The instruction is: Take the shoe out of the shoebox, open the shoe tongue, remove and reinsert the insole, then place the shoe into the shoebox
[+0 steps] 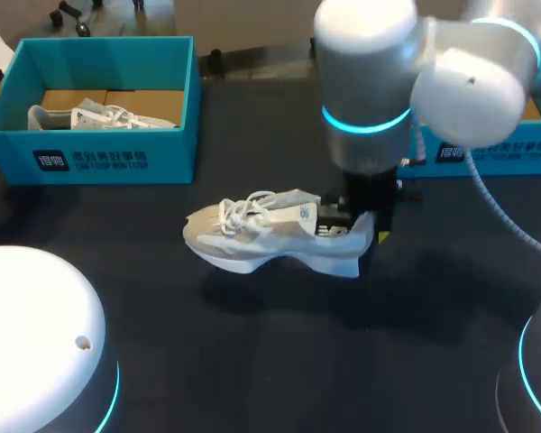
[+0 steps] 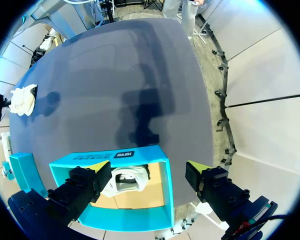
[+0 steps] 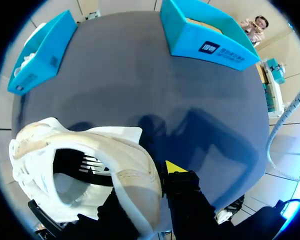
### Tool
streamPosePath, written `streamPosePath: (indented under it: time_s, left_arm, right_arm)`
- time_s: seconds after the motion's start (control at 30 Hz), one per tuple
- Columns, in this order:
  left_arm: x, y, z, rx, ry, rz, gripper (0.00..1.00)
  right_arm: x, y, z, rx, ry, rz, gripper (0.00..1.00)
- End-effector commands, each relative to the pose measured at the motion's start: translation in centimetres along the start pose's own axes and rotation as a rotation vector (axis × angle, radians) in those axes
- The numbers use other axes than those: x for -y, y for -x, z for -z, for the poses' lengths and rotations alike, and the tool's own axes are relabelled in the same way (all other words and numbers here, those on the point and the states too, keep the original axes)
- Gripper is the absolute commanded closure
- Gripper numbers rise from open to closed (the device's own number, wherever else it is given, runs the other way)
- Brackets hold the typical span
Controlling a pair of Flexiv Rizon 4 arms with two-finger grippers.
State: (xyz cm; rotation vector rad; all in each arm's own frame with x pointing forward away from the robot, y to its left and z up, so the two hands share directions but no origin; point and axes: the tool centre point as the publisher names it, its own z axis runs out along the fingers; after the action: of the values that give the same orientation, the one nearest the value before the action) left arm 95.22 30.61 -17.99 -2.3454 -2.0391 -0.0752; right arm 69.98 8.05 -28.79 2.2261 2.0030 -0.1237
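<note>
A white lace-up shoe (image 1: pixel 270 236) hangs a little above the dark table, toe pointing left. My right gripper (image 1: pixel 359 225) is shut on its heel. In the right wrist view the heel collar (image 3: pixel 135 180) sits between the fingers, one yellow-tipped finger (image 3: pixel 175 166) outside and the other hidden inside the shoe. The blue shoebox (image 1: pixel 99 158) stands at the back left with a second white shoe (image 1: pixel 99 117) in it. My left gripper (image 2: pixel 147 167) stands open above that shoebox (image 2: pixel 140 154), holding nothing, and the shoe inside (image 2: pixel 127 181) shows between its fingers.
Another blue box (image 1: pixel 496 153) stands at the back right, partly behind my right arm. My left arm's white housing (image 1: pixel 36 334) fills the front left corner. In the right wrist view both blue boxes (image 3: pixel 40 50) (image 3: pixel 205 37) lie beyond the held shoe.
</note>
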Motion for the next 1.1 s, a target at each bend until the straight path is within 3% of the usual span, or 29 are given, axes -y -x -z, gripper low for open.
streamPosePath:
  time_s: [0.03,0.5,1.1]
  left_arm:
    - [0.1,0.0,0.0,-0.002,0.002,0.0,0.0]
    - [0.1,0.0,0.0,-0.002,0.002,0.0,0.0]
    - [0.1,0.0,0.0,-0.002,0.002,0.0,0.0]
  right_arm:
    - [0.6,-1.4,-1.1,0.012,0.009,0.003,1.0]
    - [1.8,-2.3,-4.6,0.07,-0.024,0.02,1.0]
    - [3.2,-0.9,-7.5,0.08,-0.021,-0.018,1.0]
